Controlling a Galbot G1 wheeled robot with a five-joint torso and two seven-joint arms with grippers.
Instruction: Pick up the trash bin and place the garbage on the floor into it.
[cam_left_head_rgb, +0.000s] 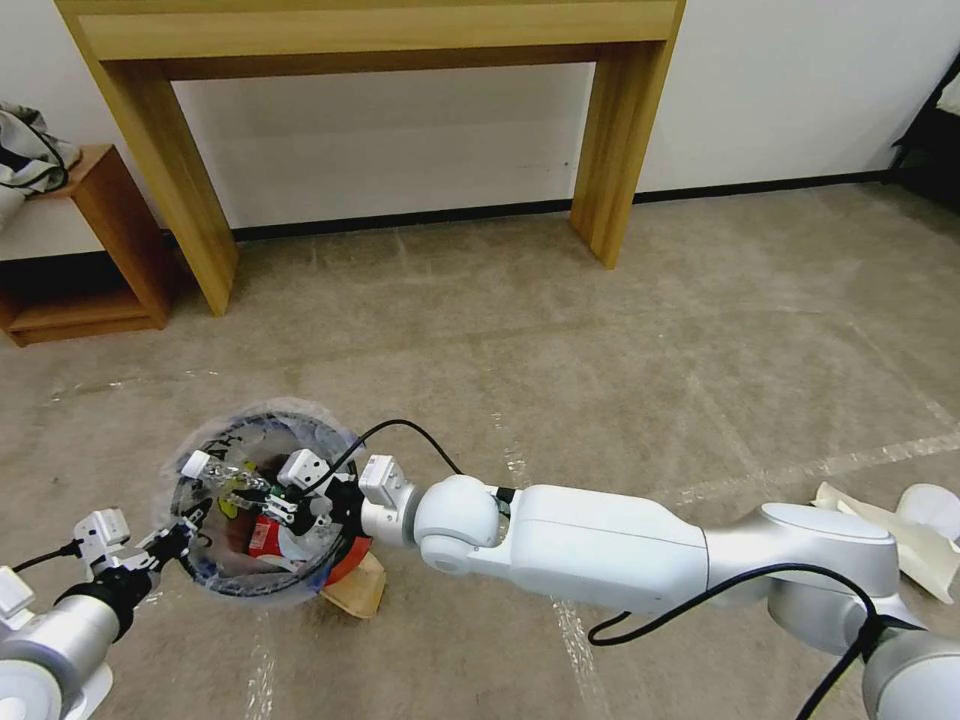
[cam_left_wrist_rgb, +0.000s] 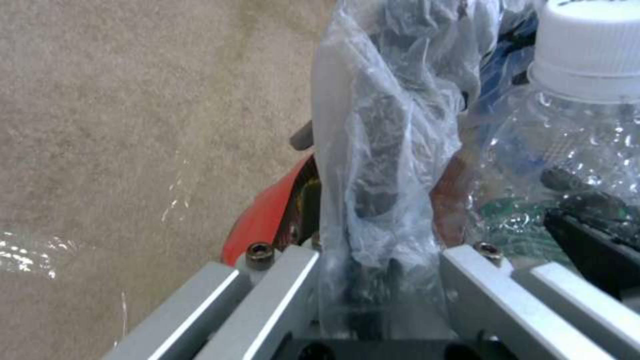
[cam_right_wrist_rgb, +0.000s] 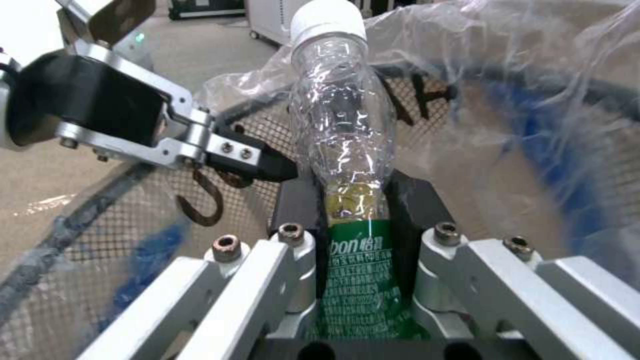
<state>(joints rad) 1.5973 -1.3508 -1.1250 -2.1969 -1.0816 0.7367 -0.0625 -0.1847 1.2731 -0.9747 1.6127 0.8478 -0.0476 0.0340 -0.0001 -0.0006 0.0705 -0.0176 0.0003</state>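
Our right gripper (cam_right_wrist_rgb: 357, 200) is clamped on a clear bottle (cam_right_wrist_rgb: 343, 145) w/ green label, pads either side of the label's top, cap pointing away from the wrist. We hold it low on the body so the capped end leads into the trash bin (cam_left_head_rgb: 262, 500); in the head view that gripper (cam_left_head_rgb: 265, 497) sits just inside the bin's mouth, so the bottle is over the opening, not over carpet, and would fall inside if let go.

Our left gripper (cam_left_wrist_rgb: 380, 250) is closed on the bin's rim, pinching the clear bag liner (cam_left_wrist_rgb: 380, 150) along w/ it; a red object outside the bin shows beside the near finger. Head view has it (cam_left_head_rgb: 178, 540) at the rim's left edge. We judge that grip does two jobs: keeps the bin tipped w/ its mouth toward the right arm, and stops the liner slipping in.

Inside the bin: a red wrapper (cam_left_head_rgb: 262, 535) and other pieces, so part of the garbage is already in. A tan paper bag (cam_left_head_rgb: 357, 590) lies on the floor (cam_left_head_rgb: 600, 380) touching the bin's lower right side, partly under it. White crumpled paper (cam_left_head_rgb: 905, 540) lies well apart, past the right arm's elbow. Both remain to be collected, we'd say. Wooden table (cam_left_head_rgb: 380, 40) stands by the wall beyond.
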